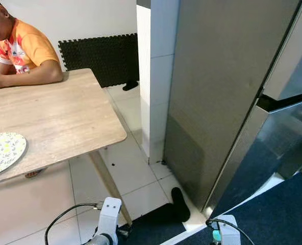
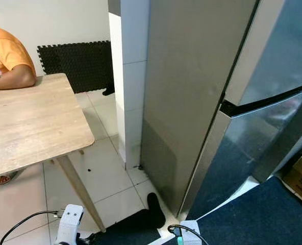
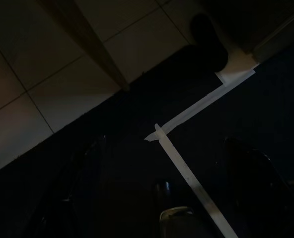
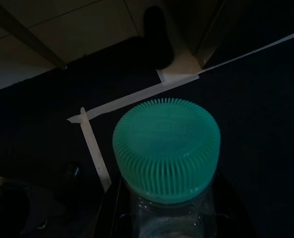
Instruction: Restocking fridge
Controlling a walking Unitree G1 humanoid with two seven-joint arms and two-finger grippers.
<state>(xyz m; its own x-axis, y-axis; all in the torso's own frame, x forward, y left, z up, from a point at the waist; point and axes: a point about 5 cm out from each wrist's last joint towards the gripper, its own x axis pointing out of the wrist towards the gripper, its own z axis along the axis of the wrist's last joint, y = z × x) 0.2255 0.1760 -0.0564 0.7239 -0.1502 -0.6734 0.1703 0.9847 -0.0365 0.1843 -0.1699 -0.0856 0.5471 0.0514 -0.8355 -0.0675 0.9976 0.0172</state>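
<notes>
One clear bottle with a ribbed green cap sits in the right gripper, seen from above in the right wrist view; the two black fingers stand at either side of its neck and seem closed on it, though the dark hides the fingertips; the bottle hangs low over the dark blue carpet, and a bit of the green shows at the right wrist at the lower edge of the left eye view; on the carpet lie two strips of white tape that meet at a corner; the left gripper hangs low over the same tape corner, its two fingers standing well apart with nothing between them, but the view is very dark; one steel fridge stands just ahead on the right, with two doors, both closed, and a dark gap between upper and lower door; one black object lies on the floor at the fridge's near corner; left of the fridge is one white tiled pillar; further left one wooden table carries one plate with a leaf pattern; one person in an orange shirt sits at its far side, arms on the top; black foam mats lean on the wall behind.
</notes>
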